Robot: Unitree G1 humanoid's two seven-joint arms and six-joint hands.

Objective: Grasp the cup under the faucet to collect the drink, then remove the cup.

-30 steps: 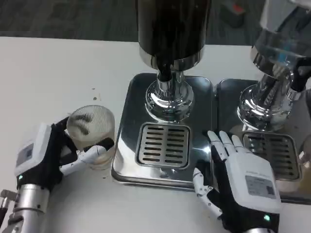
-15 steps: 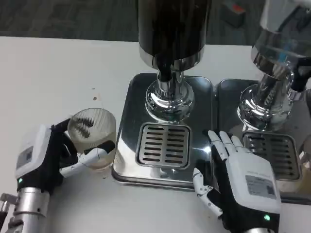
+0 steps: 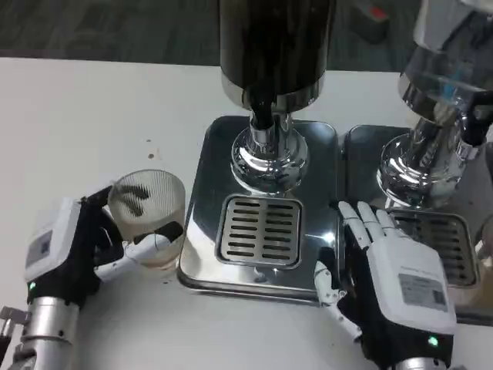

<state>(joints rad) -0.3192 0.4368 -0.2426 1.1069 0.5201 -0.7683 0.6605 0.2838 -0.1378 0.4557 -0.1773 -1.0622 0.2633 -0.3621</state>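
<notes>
A clear ribbed glass cup stands on the white table just left of the steel drip tray. My left hand wraps around it, thumb across its front and fingers behind it. The dark dispenser's black faucet hangs above the slotted grate, where nothing stands. Over the tray's front right corner my right hand hovers with fingers straight and apart, holding nothing.
A second dispenser with its own grate and tray stands at the right. Small brown drops mark the table behind the cup. The table's far edge runs along the top.
The right hand has shifted slightly right and forward over the tray corner. The left hand and cup have barely moved.
</notes>
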